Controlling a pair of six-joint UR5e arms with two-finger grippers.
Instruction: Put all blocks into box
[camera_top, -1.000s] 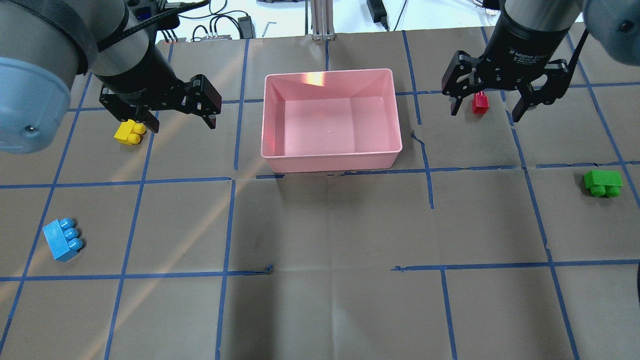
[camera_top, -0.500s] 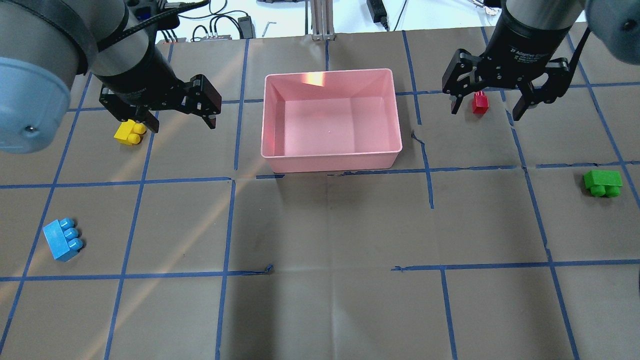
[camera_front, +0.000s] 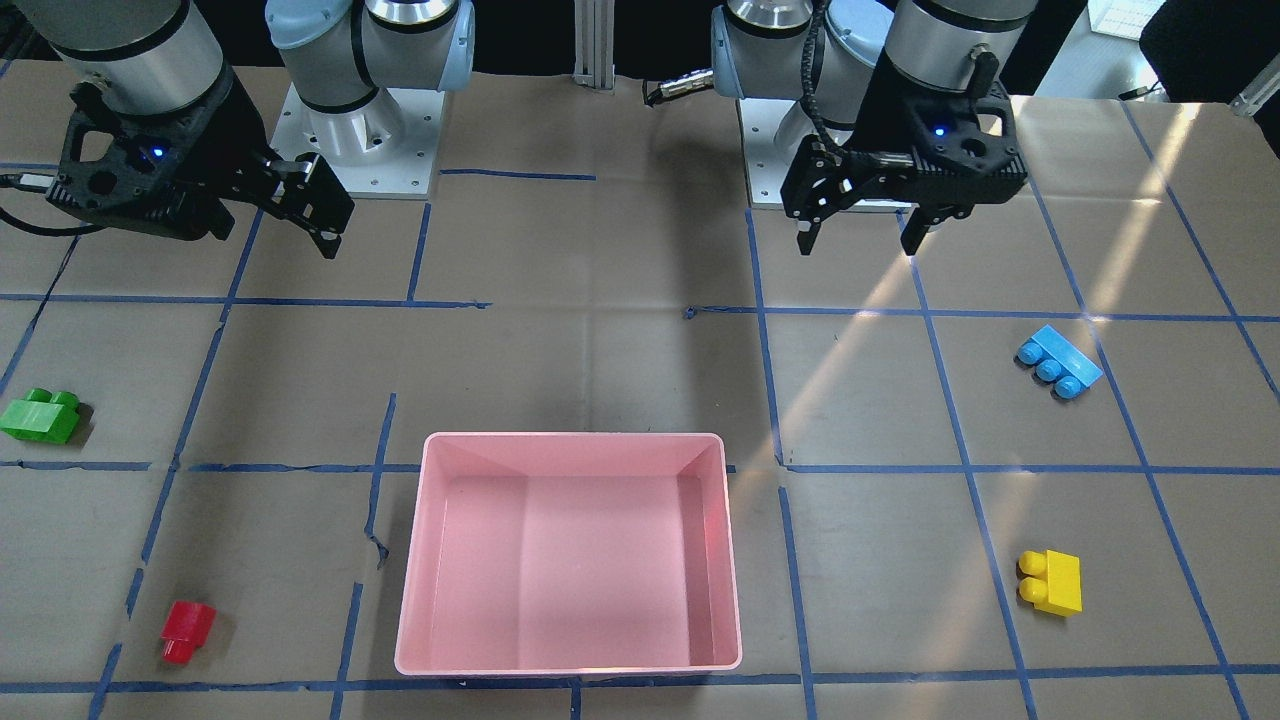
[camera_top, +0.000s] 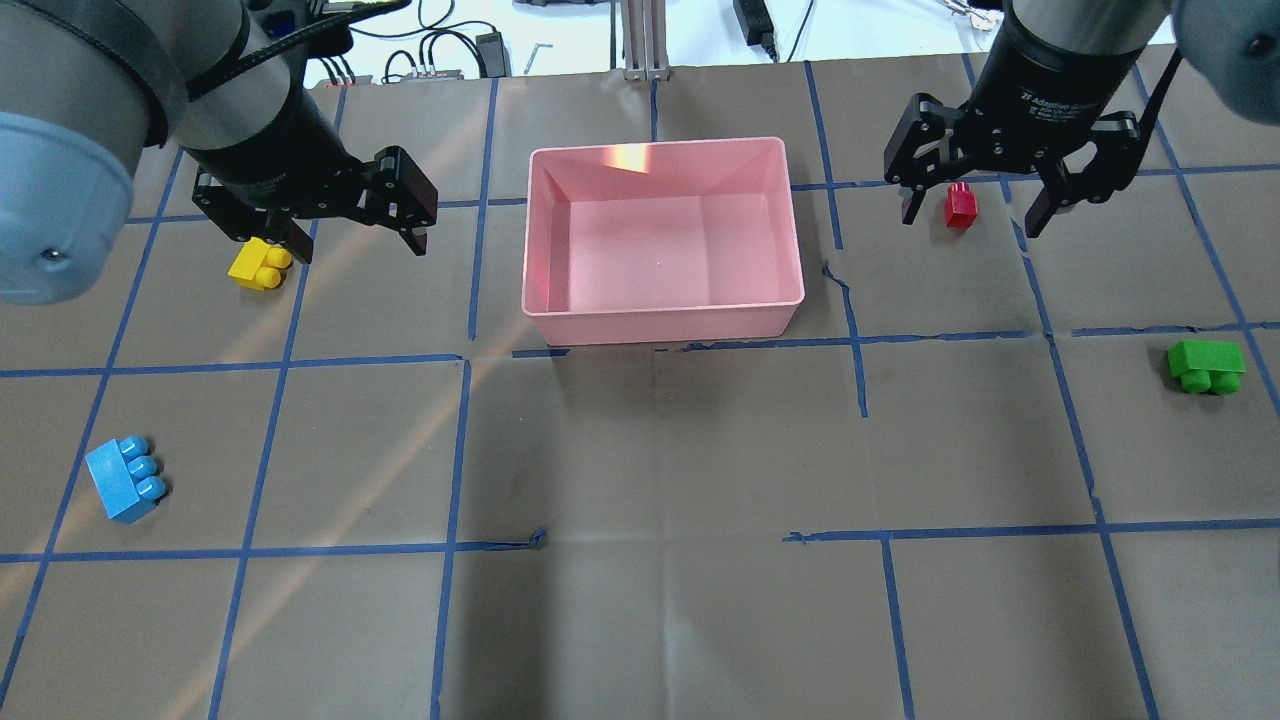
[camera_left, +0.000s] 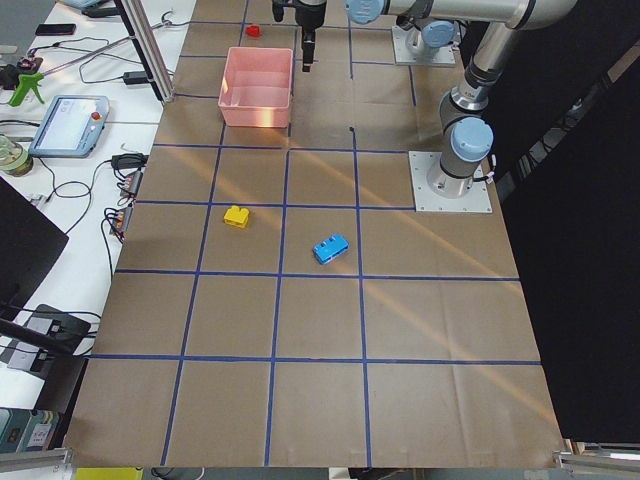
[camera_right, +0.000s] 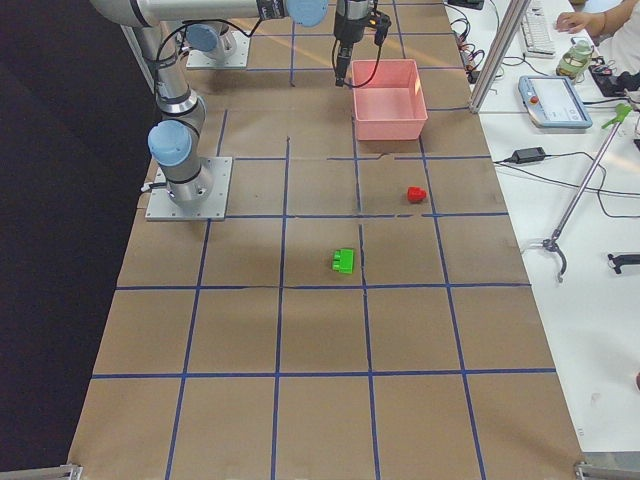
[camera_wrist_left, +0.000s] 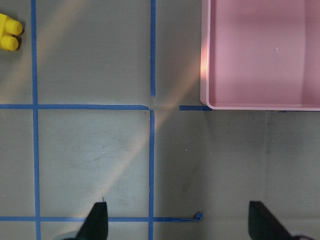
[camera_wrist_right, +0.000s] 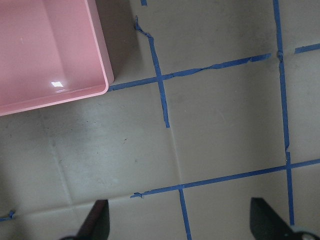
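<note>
Four blocks lie on the table (camera_top: 650, 450), all outside the pink box (camera_top: 660, 318): yellow block (camera_top: 259, 268), blue block (camera_top: 124, 480), red block (camera_top: 961, 206), green block (camera_top: 1206, 366). Left gripper (camera_top: 358, 248) and right gripper (camera_top: 970, 222) hover with fingers (camera_top: 1038, 212) spread wide, holding nothing. The right gripper label reads "Adaptive".

robotics lab, paper-covered table (camera_top: 660, 620) with blue tape grid (camera_top: 300, 363), teach pendant (camera_left: 68, 125), cables (camera_top: 440, 42) alongside
</note>
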